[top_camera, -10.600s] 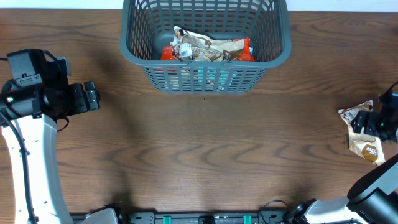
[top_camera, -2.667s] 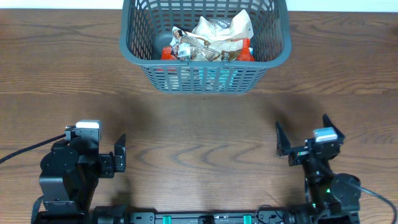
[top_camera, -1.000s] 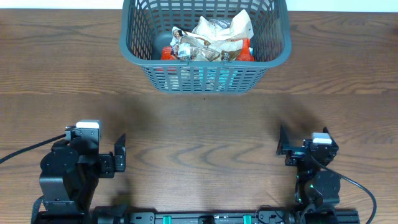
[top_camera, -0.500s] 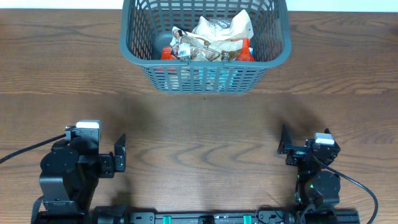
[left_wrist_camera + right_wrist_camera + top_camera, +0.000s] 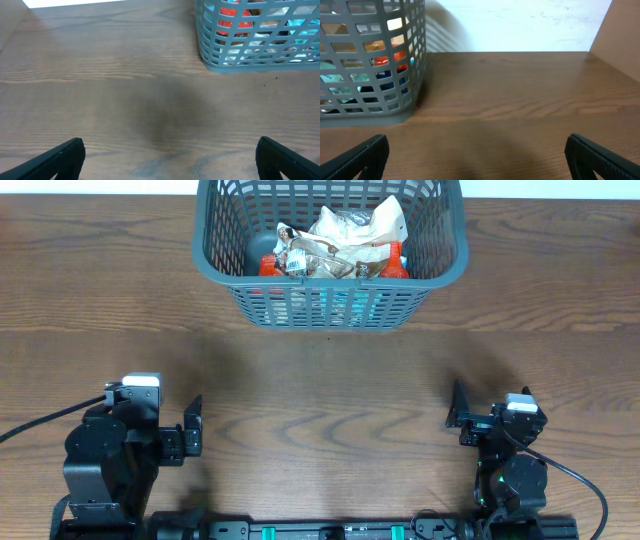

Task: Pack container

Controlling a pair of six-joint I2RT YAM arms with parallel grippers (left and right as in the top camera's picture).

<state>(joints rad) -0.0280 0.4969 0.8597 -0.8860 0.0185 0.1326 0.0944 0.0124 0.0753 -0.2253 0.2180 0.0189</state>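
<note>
Though gaping wide, gripping nothing, left pincer (image 5: 170, 155) and right pincer (image 5: 475, 150) parked at bottom of frame. Top centre, container (image 5: 331, 280) heaped with snack packets (image 5: 345, 240); none loose on counter (image 5: 320, 380). Looks finished: next calls only for staying clear.

Matt plastic container (image 5: 330, 308), wood-grain table (image 5: 320, 380)

The container (image 5: 330, 305) is dark grey, its walls a lattice of slots. Inside lie a crinkled cream-and-brown snack packet (image 5: 365, 225) and red packets (image 5: 268, 266), with turquoise packets (image 5: 300, 34) showing through the slots. The table (image 5: 320, 380) is dark brown with wavy wood grain. The left gripper (image 5: 170, 155) and right gripper (image 5: 477, 150) are black.
</note>
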